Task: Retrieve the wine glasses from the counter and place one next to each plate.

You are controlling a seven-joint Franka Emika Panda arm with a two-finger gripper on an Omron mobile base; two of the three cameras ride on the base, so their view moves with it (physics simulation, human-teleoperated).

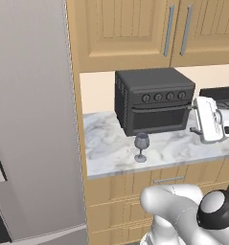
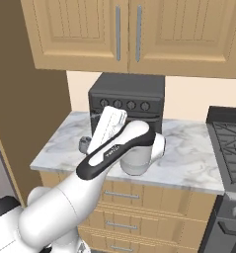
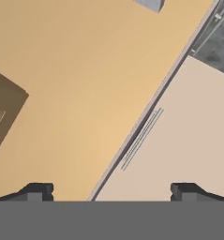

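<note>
One wine glass (image 1: 141, 147), greyish-purple and stemmed, stands upright near the front edge of the marble counter (image 1: 106, 148), just in front of a black toaster oven. In the right base view the arm hides all but a grey sliver of the wine glass (image 2: 84, 144). My gripper (image 1: 196, 118) hovers above the counter, to the right of the glass, higher than it and apart from it. Seen from the hand, the gripper (image 3: 112, 192) is open, its two dark fingertips (image 3: 36, 191) wide apart with nothing between them, facing tan cabinet wood and beige wall. The plates are out of view.
The toaster oven (image 1: 152, 100) sits at the back of the counter under wooden wall cabinets (image 1: 135, 28). A tall grey fridge (image 1: 32, 119) bounds the counter's left end. A dark stove (image 2: 230, 141) adjoins its right end. Drawers (image 2: 139, 202) lie below.
</note>
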